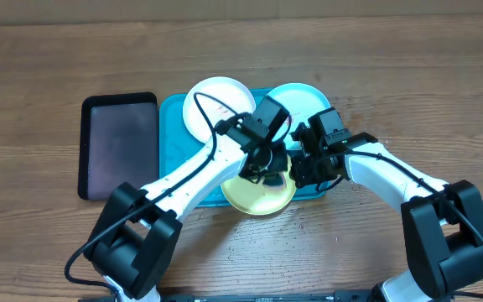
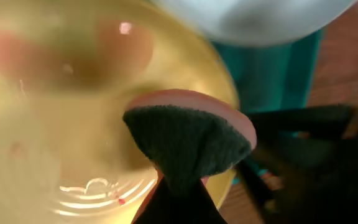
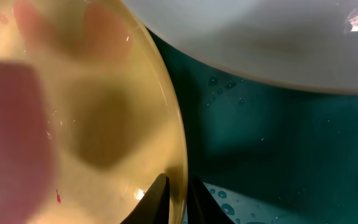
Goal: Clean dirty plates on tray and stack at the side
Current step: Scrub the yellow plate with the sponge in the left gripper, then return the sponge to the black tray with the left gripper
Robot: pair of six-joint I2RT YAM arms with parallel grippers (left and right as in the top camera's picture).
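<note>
Wooden table (image 1: 40,59), black tray (image 1: 117,144) just beside turquoise tray (image 1: 172,143).

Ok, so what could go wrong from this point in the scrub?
1. The right claw pinches only the thin rim of the yellow-green plate, so pressure from the sponge could make it slip or tip.
2. That plate overhangs the front edge of the wet tray and might slide onto the table.
3. Small red specks on it may be missed.
</note>
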